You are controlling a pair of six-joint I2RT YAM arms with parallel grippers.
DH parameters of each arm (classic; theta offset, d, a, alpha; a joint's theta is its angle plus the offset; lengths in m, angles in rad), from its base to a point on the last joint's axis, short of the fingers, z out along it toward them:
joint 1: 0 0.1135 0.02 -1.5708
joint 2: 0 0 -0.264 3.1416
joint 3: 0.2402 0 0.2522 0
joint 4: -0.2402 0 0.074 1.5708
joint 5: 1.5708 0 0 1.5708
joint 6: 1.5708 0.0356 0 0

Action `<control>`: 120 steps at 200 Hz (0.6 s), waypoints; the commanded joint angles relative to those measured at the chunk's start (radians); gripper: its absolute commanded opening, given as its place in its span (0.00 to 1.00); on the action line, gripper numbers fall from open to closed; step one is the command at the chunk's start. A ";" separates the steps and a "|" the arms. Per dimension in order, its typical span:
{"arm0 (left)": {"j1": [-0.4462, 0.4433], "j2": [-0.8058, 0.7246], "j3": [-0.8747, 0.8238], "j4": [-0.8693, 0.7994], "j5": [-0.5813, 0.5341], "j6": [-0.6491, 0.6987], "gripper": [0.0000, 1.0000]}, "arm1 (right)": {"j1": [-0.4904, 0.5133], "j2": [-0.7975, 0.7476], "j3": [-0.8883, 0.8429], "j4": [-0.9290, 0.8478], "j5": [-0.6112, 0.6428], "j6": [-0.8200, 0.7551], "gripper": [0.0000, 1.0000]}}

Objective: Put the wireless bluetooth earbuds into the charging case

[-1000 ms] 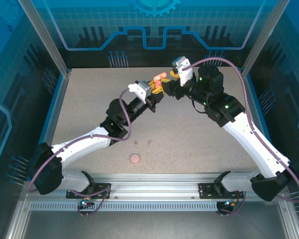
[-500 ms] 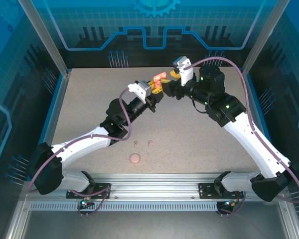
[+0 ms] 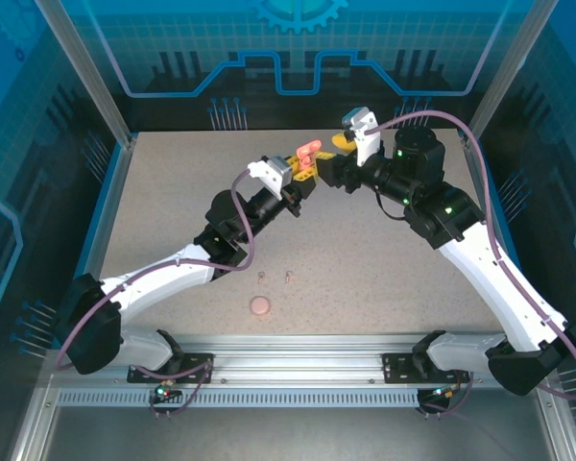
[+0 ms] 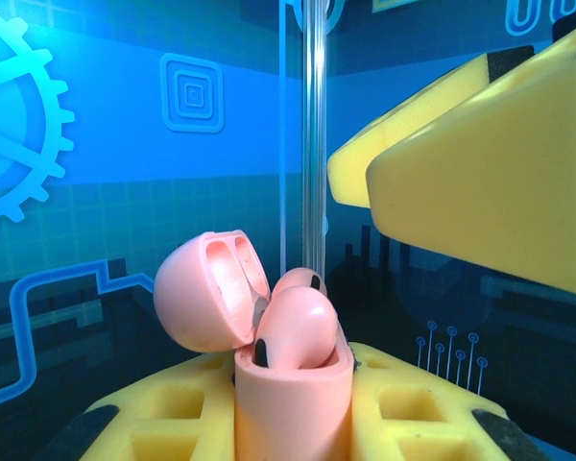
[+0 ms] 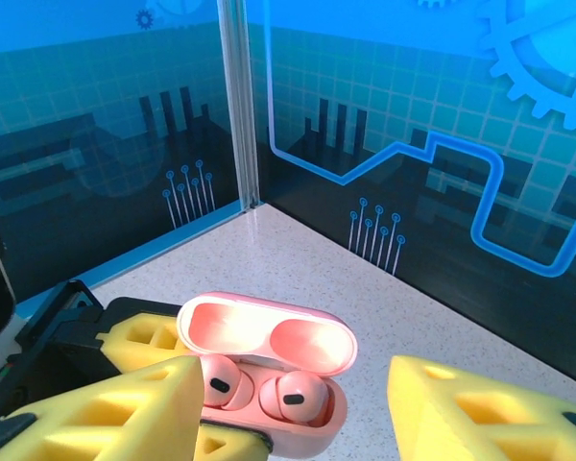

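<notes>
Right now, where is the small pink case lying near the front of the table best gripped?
Probably across its rounded sides, with the jaws coming straight down from above: the pink case lies flat and low on the table, with bare surface all around its edge.

Salmon-pink charging case (image 5: 265, 336) showing a paler pink lid lining, 2 pink earbuds (image 5: 290, 394) each wearing a black dot, yellow fingers (image 5: 480, 408) showing square recesses, beige table (image 3: 365, 269) showing fine speckling, blue walls (image 5: 413, 115) carrying lighter gear, grid and circuit-line patterns, white arms (image 3: 163, 283)
</notes>
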 commanded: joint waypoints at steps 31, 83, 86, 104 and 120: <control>0.001 0.004 0.035 0.059 0.018 -0.020 0.00 | -0.035 -0.009 0.048 0.022 -0.090 0.130 0.57; 0.004 -0.008 -0.013 0.105 0.068 -0.002 0.00 | -0.117 0.082 0.268 -0.165 -0.036 0.310 0.59; 0.004 -0.009 -0.015 0.107 0.077 -0.001 0.00 | -0.120 0.090 0.287 -0.184 -0.031 0.315 0.59; 0.012 -0.009 -0.022 0.113 0.142 -0.004 0.00 | -0.143 0.144 0.388 -0.286 -0.015 0.337 0.58; 0.022 -0.004 -0.019 0.108 0.197 -0.017 0.00 | -0.168 0.200 0.475 -0.375 -0.038 0.351 0.57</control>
